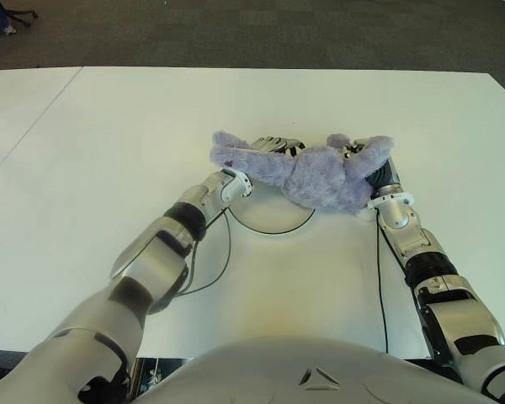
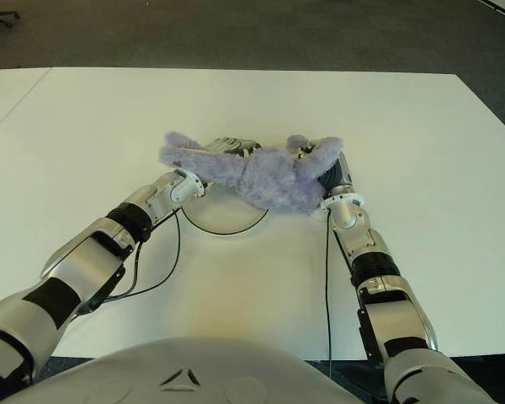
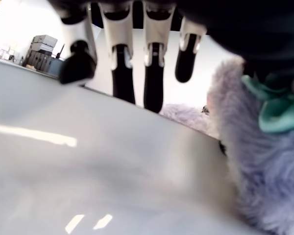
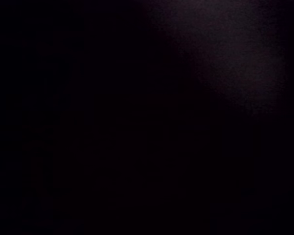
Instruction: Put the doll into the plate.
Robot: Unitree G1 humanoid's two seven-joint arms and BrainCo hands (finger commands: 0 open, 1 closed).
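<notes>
Underneath, white table (image 1: 109, 151), dark carpet (image 1: 261, 34).

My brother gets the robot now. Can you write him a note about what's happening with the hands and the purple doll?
Left hand: over the plate's far side, partly under the doll, fingers stretched out, gripping nothing.
Right hand: at the doll's right end; its grip is hidden and its wrist view is dark.
Doll: purple plush, lying across both hands, over the plate's far right edge.
Plate: white, on the white table, between the arms.
Done: doll brought to the plate.
Left: settle it inside, pull both hands away.
</notes>
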